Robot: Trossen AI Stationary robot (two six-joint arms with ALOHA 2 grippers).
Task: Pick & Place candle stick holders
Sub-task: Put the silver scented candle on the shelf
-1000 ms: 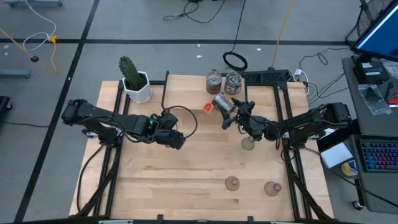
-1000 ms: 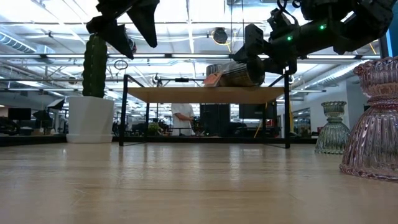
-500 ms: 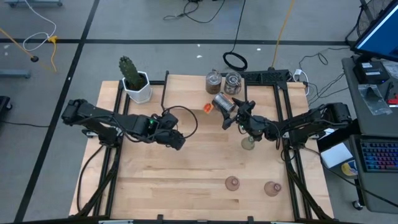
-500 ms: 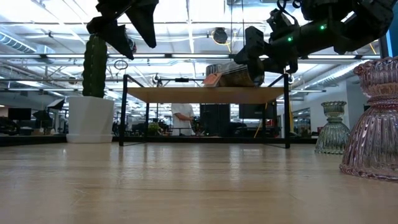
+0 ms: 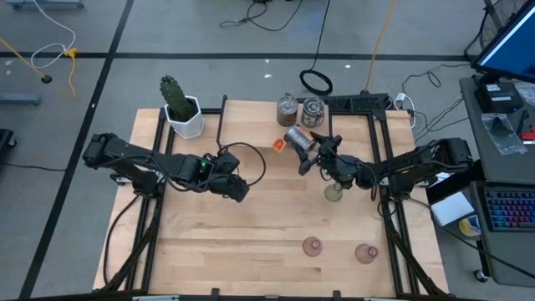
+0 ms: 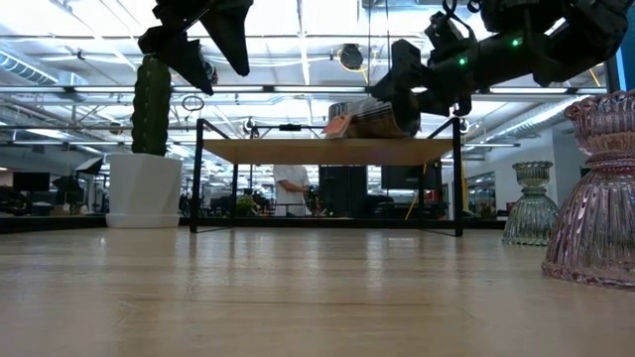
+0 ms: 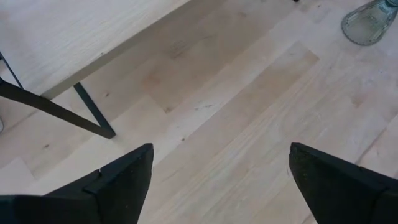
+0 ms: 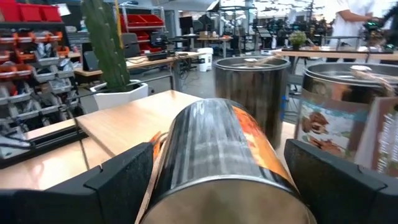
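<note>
Silvery round holder (image 8: 217, 158) lying on side, close up, between two dark fingers (image 8: 118, 177) set wide apart; orange patch along its flank. Behind it, upright silvery holder (image 8: 252, 93) on pale wood surface (image 8: 130, 121). Third holder (image 8: 339, 115), printed label, just beside it. Cactus (image 8: 106, 40) in white pot (image 8: 118, 93) farther back. Red bins (image 8: 25, 12) on shelving. Person in white top (image 8: 354, 22) in room beyond.

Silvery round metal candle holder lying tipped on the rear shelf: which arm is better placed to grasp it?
Right. The right gripper flanks the silvery round metal holder with open fingers; the left gripper hovers mid-table.
</note>
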